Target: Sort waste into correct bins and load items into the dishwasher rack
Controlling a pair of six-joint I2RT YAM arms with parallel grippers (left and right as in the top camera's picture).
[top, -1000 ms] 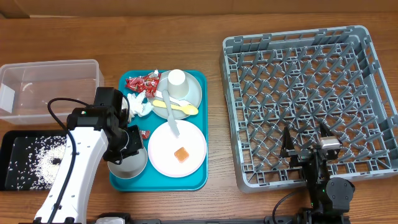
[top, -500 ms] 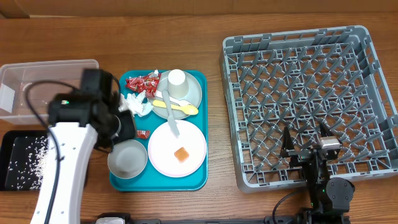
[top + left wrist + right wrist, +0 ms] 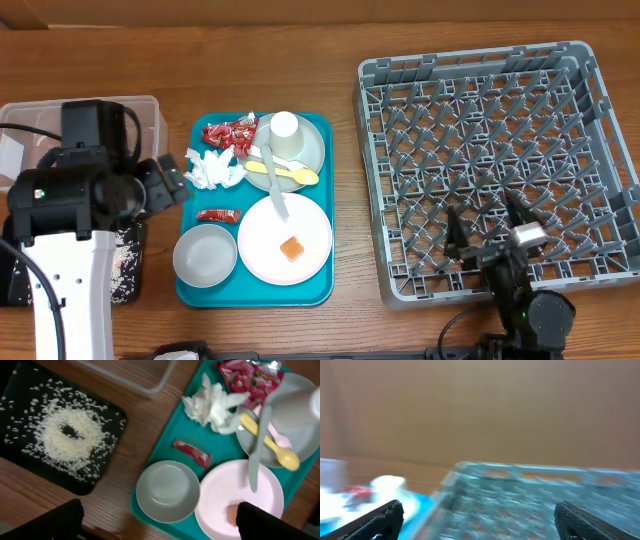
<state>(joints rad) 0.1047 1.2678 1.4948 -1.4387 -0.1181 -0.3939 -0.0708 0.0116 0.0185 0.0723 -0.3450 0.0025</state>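
Well, the left hand [image 3: 160, 519] hangs above the surface [image 3: 300, 40] with its two fingers spread wide and nothing between them. Straight below it, in its own camera, sits the small white bowl [image 3: 167, 491], upright on the teal tray [image 3: 165, 435]. Just beside the bowl, off toward one finger, is the pale pink plate [image 3: 240, 492] with the orange food cube [image 3: 232, 512] on it. Off toward the other finger lies the black tray [image 3: 107, 467], clear of the teal one, with white rice [image 3: 65, 440] scattered in a rough ring.

Farther out from the hand a single red wrapper [image 3: 192, 452] lies flat near the bowl. Past it come the crumpled tissue [image 3: 210, 402] and more red wrappers [image 3: 245, 375]. Next to those is the grey-green plate [image 3: 312, 150], carrying the white cup [image 3: 297, 405] and the yellow spoon [image 3: 270, 445]. The grey knife [image 3: 256, 455] reaches from that plate onto the pink one. The clear tub [image 3: 90, 120] stands beyond the black tray.

The right hand [image 3: 490, 235] is well apart from all that, over the near edge of the grey rack [image 3: 480, 110]. Its fingers are likewise wide apart and hold nothing. Its own view is blurred.
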